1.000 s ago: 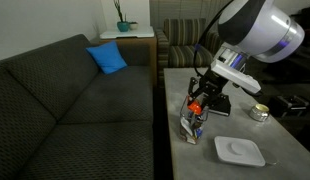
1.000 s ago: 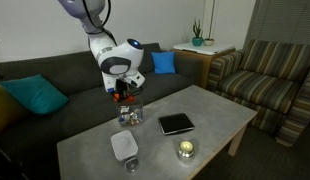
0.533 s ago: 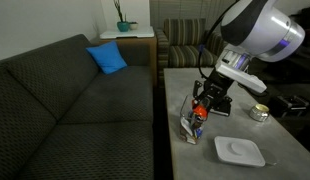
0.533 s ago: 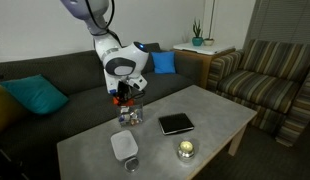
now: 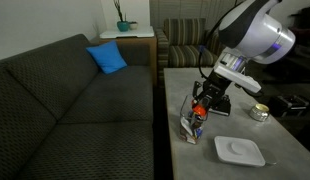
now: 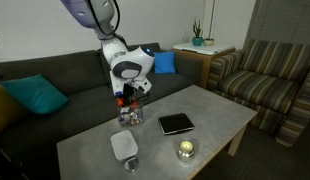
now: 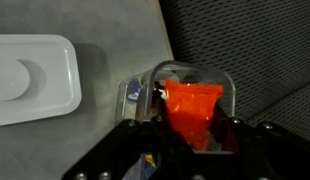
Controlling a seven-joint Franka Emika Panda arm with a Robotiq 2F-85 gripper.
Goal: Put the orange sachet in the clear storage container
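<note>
Your end effector (image 7: 195,140) grips the orange sachet (image 7: 192,105) over the clear storage container (image 7: 145,85). Release off-centre and it could catch the rim, falling onto the counter (image 7: 115,25).

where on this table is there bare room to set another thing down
Bare tabletop lies beyond the black tray, toward the striped armchair, and between the white tray and the sofa-side corner. It is crowded around the clear storage container, where the gripper holds the orange sachet.
</note>
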